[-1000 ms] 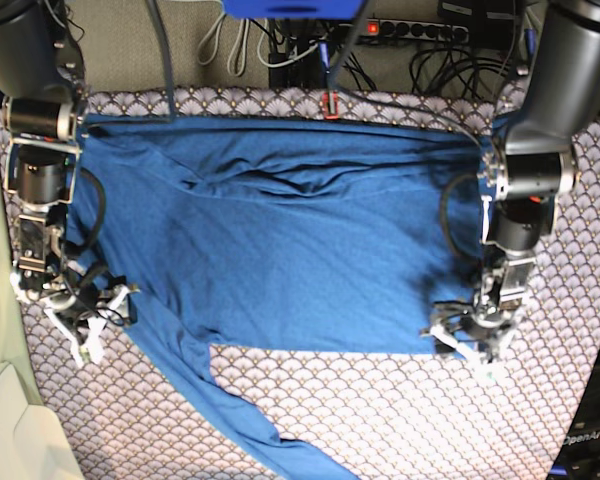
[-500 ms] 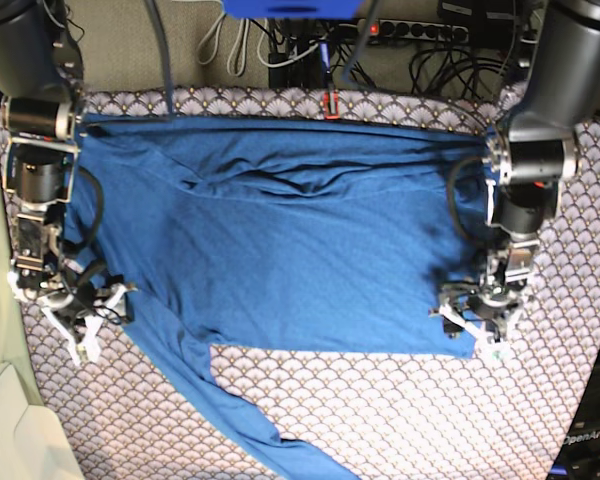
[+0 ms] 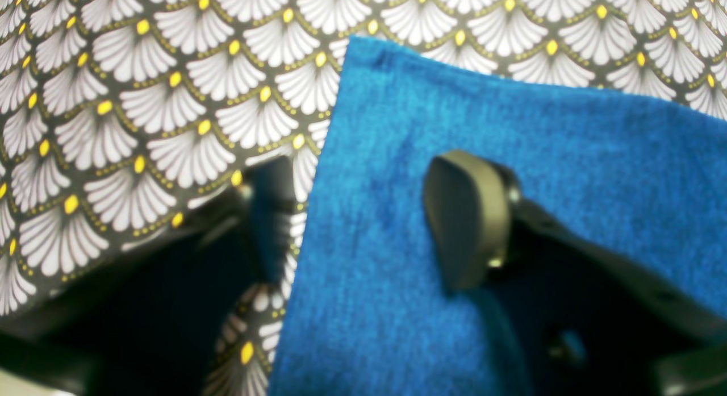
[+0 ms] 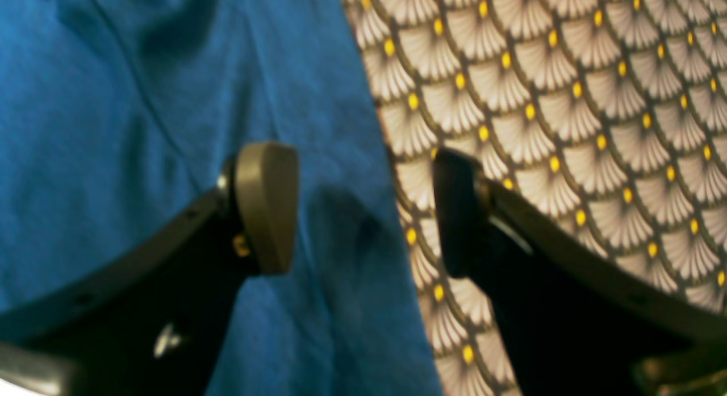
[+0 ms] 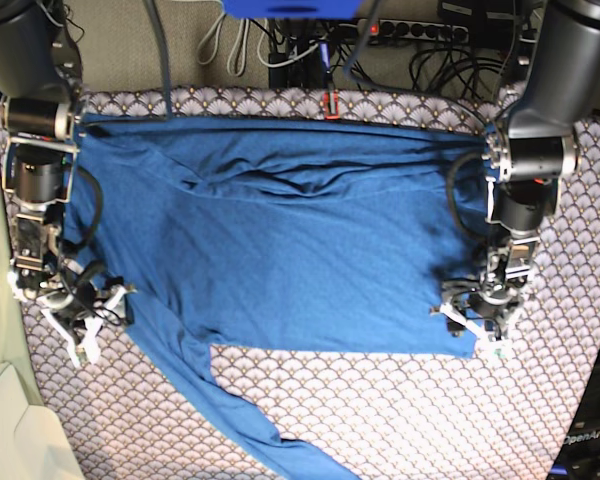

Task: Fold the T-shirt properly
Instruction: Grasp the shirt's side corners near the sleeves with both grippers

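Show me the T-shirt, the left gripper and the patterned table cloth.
T-shirt [image 5: 280, 260]: base view, middle of its body.
left gripper [image 3: 363, 214]: left wrist view, midway between the fingertips, at the shirt's edge.
table cloth [image 5: 400, 410]: base view, bare patch below the shirt.

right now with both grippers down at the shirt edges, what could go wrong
1. The left gripper straddles the T-shirt corner, one finger on the tablecloth; closing could pinch the cloth too.
2. The right gripper also straddles an edge, jaws wide; it might catch only a thin strip that could slip in a lift.
3. The long sleeve trails toward the table's near edge and could drag or bunch in a fold.
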`<state>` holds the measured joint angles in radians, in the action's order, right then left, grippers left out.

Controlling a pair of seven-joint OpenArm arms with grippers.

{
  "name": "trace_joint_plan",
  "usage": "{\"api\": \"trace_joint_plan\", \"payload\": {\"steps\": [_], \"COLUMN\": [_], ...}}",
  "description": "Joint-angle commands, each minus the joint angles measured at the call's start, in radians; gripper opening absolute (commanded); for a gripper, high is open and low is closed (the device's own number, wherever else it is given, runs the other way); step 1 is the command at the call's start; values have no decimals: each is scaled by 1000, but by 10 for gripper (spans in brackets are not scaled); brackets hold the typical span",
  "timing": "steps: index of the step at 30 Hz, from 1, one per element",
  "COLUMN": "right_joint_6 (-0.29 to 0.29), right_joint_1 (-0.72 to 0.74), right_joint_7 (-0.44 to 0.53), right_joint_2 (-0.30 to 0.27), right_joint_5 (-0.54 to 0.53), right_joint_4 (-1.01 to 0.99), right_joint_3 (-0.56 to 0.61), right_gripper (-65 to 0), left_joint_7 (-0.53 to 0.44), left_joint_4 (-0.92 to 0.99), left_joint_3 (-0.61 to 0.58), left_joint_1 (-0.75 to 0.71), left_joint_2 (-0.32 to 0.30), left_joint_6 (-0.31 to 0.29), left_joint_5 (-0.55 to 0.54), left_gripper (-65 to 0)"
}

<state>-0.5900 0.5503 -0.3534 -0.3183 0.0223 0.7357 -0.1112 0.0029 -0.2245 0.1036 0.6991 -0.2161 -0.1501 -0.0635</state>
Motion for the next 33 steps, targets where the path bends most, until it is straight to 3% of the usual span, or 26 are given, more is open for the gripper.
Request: {"api": "trace_joint_plan", "payload": {"steps": [1,4,7,13,17,25,27,30,33], "right_joint_6": [2,2,2,11,71,71,71,71,71], "right_joint_1": [30,30,37,37,32,30,34,37,37], "right_joint_7": [35,41,44,165,176,176,176,176,176], "right_joint_2": [-2,0,-2,-22,-26,-20,-20,-20,-20], "right_joint_5": [-14,-14,-14,-14,-14,-14,-14,-14,-14], "right_joint_4": [14,3,-41,-141,-143,-143,-143,-143,-140], "right_joint_3": [-2,-2,-2,-2,-2,-2,-2,-2,-2], "right_gripper": [-269,-269,-269,-269,-269,-287,-341,-481,-650], "left_joint_7": [9,9,9,9,9,10,10,10,10], "left_joint_4": [-13,-14,-14,-14,-14,-14,-14,-14,-14], "left_joint_3": [2,2,2,-6,-6,-6,-2,-2,-6], "left_joint_1": [27,27,26,24,24,24,24,24,24], "left_joint_2": [-6,-6,-6,-6,-6,-6,-6,-6,-6], "left_joint_6": [-1,-1,-1,-3,-3,-3,-3,-3,-3], "left_joint_5": [0,0,0,0,0,0,0,0,0], "left_gripper": [-360,-433,-436,-441,-441,-463,-528,-650,-645]}}
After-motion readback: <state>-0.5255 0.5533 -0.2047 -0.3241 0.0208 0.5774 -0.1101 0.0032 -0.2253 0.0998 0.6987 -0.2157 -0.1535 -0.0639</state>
